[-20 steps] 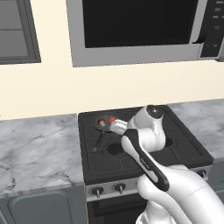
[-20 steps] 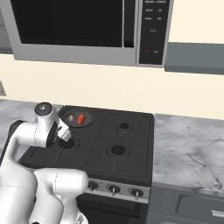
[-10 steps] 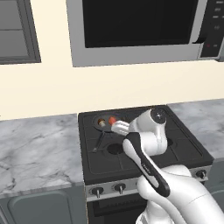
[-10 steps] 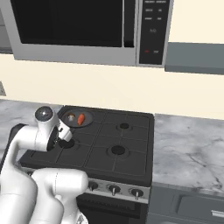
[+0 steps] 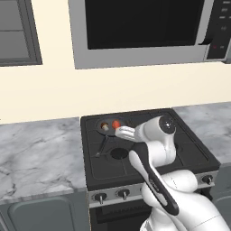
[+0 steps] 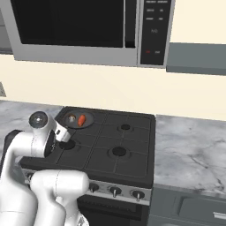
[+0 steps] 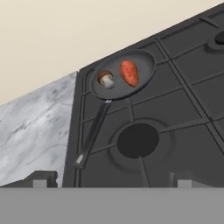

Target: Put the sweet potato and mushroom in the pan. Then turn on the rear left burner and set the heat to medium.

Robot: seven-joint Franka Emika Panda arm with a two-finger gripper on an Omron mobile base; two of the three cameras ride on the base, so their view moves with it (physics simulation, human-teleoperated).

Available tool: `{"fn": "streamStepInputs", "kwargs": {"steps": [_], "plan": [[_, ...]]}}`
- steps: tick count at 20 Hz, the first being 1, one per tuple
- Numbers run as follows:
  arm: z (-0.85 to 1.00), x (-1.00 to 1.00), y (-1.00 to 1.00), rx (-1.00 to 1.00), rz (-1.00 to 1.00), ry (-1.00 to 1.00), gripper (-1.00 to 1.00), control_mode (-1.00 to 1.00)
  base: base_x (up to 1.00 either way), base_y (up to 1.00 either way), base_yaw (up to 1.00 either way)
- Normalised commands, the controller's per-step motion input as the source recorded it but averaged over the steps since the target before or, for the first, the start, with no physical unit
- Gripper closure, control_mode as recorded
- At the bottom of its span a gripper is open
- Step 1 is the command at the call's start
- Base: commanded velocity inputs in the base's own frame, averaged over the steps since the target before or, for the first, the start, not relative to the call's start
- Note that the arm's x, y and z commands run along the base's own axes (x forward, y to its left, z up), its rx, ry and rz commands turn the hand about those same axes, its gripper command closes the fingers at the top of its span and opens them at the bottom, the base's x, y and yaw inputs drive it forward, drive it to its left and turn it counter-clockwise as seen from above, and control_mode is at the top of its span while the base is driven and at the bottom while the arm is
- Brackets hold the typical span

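The dark grey pan (image 7: 145,60) sits on the stove's rear left burner, its long handle (image 7: 92,133) pointing toward the front. Inside it lie the orange-red sweet potato (image 7: 129,72) and the brown-capped mushroom (image 7: 106,78), side by side. My gripper (image 7: 113,180) hovers open over the front left burner, short of the pan, holding nothing. From the left base view the gripper (image 5: 119,131) is just in front of the pan (image 5: 104,120), beside the sweet potato (image 5: 116,124) and mushroom (image 5: 104,127). The right base view has the gripper (image 6: 59,130), pan (image 6: 89,116), sweet potato (image 6: 81,120) and mushroom (image 6: 72,118).
The black stove (image 5: 185,144) has its knobs along the front panel (image 6: 114,191). Marble counters flank it on the left (image 5: 40,149) and right (image 6: 194,145). A microwave (image 5: 144,27) hangs above. The front left burner (image 7: 138,140) lies right below my hand.
The arm's elbow has shifted slightly; the hand has stayed almost in place in front of the pan. Sweet potato and mushroom rest in the pan throughout.
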Motion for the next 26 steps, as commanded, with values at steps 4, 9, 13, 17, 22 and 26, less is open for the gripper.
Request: {"fn": "streamStepInputs", "kwargs": {"steps": [4,9,13,17,22,26], "plan": [[0.00,0.03,0.00,0.00,0.05,-0.03,-1.00,-1.00,0.00,0.00,0.00],[0.00,-0.04,0.00,0.00,0.00,-0.09,-1.00,-1.00,0.00,0.00,0.00],[0.00,-0.02,0.00,0.00,0.00,-0.05,-1.00,1.00,-0.04,0.00,0.00],[0.00,0.00,0.00,0.00,0.00,0.00,-1.00,1.00,-0.04,-0.23,0.00],[0.00,0.00,0.00,0.00,0.00,0.00,-1.00,1.00,-0.05,-0.47,0.00],[0.00,0.00,0.00,0.00,0.00,0.00,-1.00,1.00,-0.02,-0.38,0.00]]}}
